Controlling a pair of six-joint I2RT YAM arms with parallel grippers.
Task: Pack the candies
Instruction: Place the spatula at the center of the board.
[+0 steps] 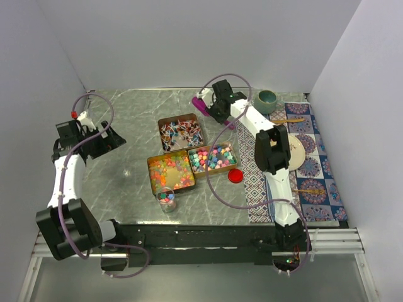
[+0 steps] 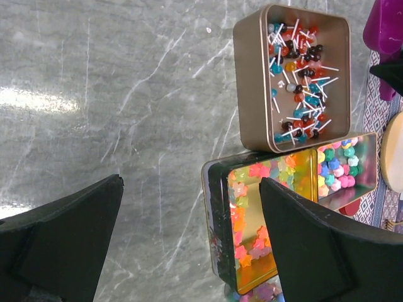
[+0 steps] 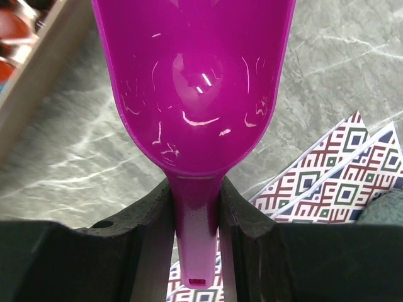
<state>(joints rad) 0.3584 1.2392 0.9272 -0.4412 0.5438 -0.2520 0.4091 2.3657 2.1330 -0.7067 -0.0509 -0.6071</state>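
Right gripper [image 3: 196,207] clamped on the purple scoop [image 3: 195,82] (by its handle).
Left gripper [image 2: 191,189] spread wide, empty; candies [image 1: 213,157] lie in three open tins [image 2: 242,75].

Three tins [image 1: 149,173] hold candies [image 1: 213,157] — jar [image 1: 167,200] before them, lid [image 1: 235,175] right.

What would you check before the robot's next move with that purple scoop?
1. Grip: right gripper clamped on purple scoop handle: ok.
2. Scoop bowl empty: ok.
3. Spare arm: left gripper open, holding nothing: ok.
4. Supply: candies uncovered in open tins: ok.
5. Target: glass jar uncovered, red lid lying apart: ok.
6. Room left in jar: cannot tell.
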